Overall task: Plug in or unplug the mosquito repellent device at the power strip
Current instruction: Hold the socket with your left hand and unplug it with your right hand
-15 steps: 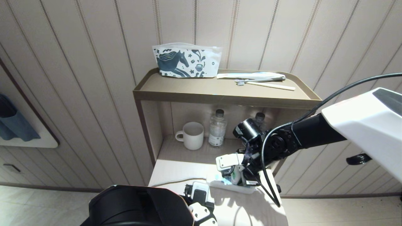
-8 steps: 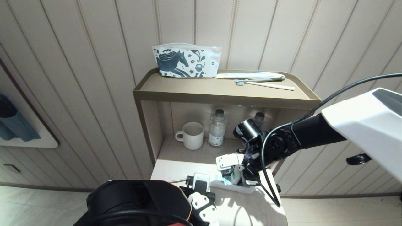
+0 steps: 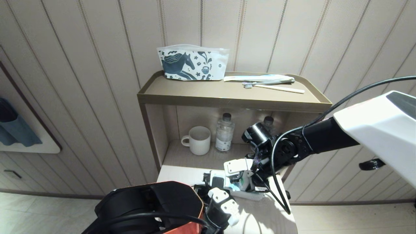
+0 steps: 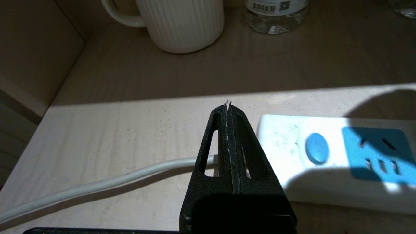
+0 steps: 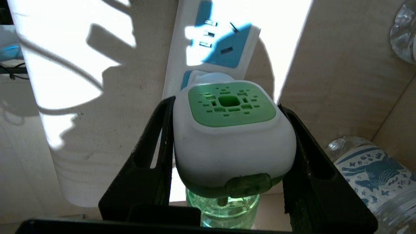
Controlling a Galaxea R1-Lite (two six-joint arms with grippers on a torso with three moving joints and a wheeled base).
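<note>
We note one change since the earlier frames: the left gripper (image 3: 217, 180) has advanced from the front edge of the lower surface toward the button end of the power strip (image 4: 338, 162), with its arm housing risen further into the head view. Its fingers (image 4: 239, 143) are pressed together.

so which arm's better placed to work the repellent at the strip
Right. Its pincer is clamped on the mosquito repellent device at the power strip. The left pincer is shut and empty by the strip's button end.
</note>
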